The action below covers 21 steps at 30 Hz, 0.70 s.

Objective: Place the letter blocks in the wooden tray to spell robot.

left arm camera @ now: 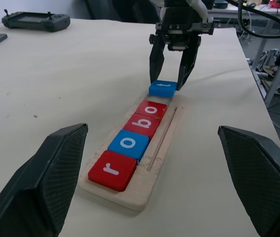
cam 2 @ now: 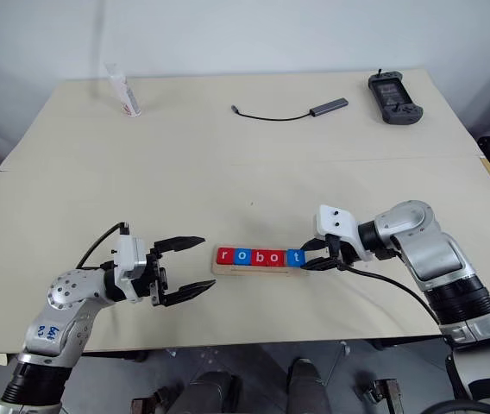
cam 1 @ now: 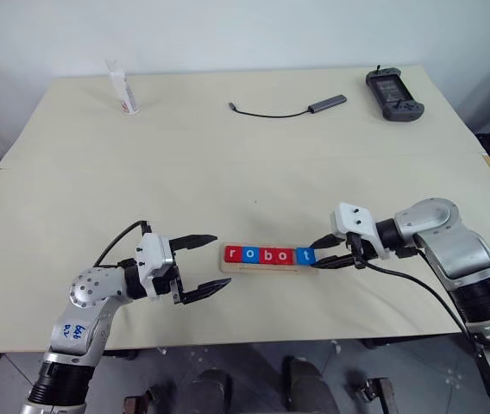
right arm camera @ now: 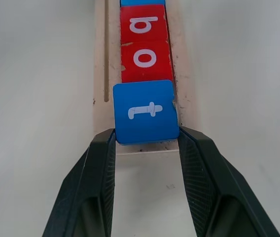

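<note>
Left wrist view: wooden tray (left arm camera: 152, 177) holds letter blocks (left arm camera: 135, 140) spelling robot.

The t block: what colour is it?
Blue with a white letter; clearest in the right wrist view.

A beige table (cam 1: 228, 172) fills most of the scene, with a seam running across it from side to side. Near its far left corner stands a small white tube (cam 1: 122, 88) with red print, upright. Toward the far middle lies a thin black cable (cam 1: 266, 113), curving to a flat grey adapter (cam 1: 327, 103) at its right end. At the far right corner lies a dark grey handheld controller (cam 1: 392, 93), flat on the tabletop, well apart from the cable. Behind the table rises a pale wall (cam 1: 245, 30).
</note>
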{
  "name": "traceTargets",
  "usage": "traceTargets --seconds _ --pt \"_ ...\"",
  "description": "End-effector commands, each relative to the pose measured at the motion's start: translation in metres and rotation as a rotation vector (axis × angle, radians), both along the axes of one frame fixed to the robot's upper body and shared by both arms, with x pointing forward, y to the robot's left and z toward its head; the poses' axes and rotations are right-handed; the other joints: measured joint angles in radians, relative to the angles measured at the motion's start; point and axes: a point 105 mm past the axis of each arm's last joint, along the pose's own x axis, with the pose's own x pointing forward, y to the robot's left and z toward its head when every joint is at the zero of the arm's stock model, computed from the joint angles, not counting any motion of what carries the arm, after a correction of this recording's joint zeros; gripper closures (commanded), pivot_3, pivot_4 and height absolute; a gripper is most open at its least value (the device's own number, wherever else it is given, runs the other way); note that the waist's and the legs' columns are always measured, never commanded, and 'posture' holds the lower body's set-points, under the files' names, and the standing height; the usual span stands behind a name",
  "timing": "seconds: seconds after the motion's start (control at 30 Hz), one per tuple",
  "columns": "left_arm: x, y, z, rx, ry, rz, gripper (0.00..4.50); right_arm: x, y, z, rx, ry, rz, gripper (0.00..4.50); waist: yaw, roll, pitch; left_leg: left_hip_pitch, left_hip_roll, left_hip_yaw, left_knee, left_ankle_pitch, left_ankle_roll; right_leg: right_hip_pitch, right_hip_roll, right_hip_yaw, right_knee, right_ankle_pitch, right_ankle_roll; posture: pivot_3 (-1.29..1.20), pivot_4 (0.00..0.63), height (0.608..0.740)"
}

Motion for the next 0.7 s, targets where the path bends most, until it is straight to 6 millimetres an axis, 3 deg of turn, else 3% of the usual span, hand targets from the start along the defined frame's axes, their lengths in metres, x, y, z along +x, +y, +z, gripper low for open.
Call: traceTargets --seconds 0.03,0.3,0.43,0.47,0.57,0.7 --pt "-0.002 0.002 0.009 0.001 -0.051 0.008 0.0 0.006 0.0 0.004 -0.001 -0.036 -0.009 3.03 0.0 0.0 0.0 0.0 0.0 0.0 0.0 0.0 0.0 0.0 0.0 0.0 0.0 0.0 0.0 0.0 0.15 0.74" --pt "0.0 0.0 0.01 -0.002 -0.054 0.005 0.0 0.002 -0.002 0.015 0.048 -0.028 -0.031 0.31 0.0 0.0 0.0 0.0 0.0 0.0 0.0 0.0 0.0 0.0 0.0 0.0 0.0 0.0 0.0 0.0 0.15 0.74" --pt "0.001 0.0 0.01 -0.003 -0.055 0.003 0.0 0.0 -0.013 0.024 0.067 -0.034 -0.077 0.31 0.004 0.0 0.0 0.0 0.0 0.0 0.0 0.0 0.0 0.0 0.0 0.0 0.0 0.0 0.0 0.0 0.15 0.74" --pt "0.001 0.0 0.01 -0.003 -0.055 0.002 0.0 -0.002 -0.018 0.024 0.071 -0.032 -0.092 0.51 0.007 0.0 0.0 0.0 0.0 0.0 0.0 0.0 0.0 0.0 0.0 0.0 0.0 0.0 0.0 0.0 0.15 0.74" --pt "0.001 0.0 0.009 -0.002 -0.053 0.0 0.0 -0.008 -0.025 0.021 0.071 -0.016 -0.109 1.28 0.01 0.0 0.0 0.0 0.0 0.0 0.0 0.0 0.0 0.0 0.0 0.0 0.0 0.0 0.0 0.0 0.15 0.74" --pt "0.002 0.0 0.009 -0.001 -0.053 -0.002 0.0 -0.011 -0.025 0.016 0.063 -0.002 -0.117 2.73 0.009 0.0 0.0 0.0 0.0 0.0 0.0 0.0 0.0 0.0 0.0 0.0 0.0 0.0 0.0 0.0 0.15 0.74"
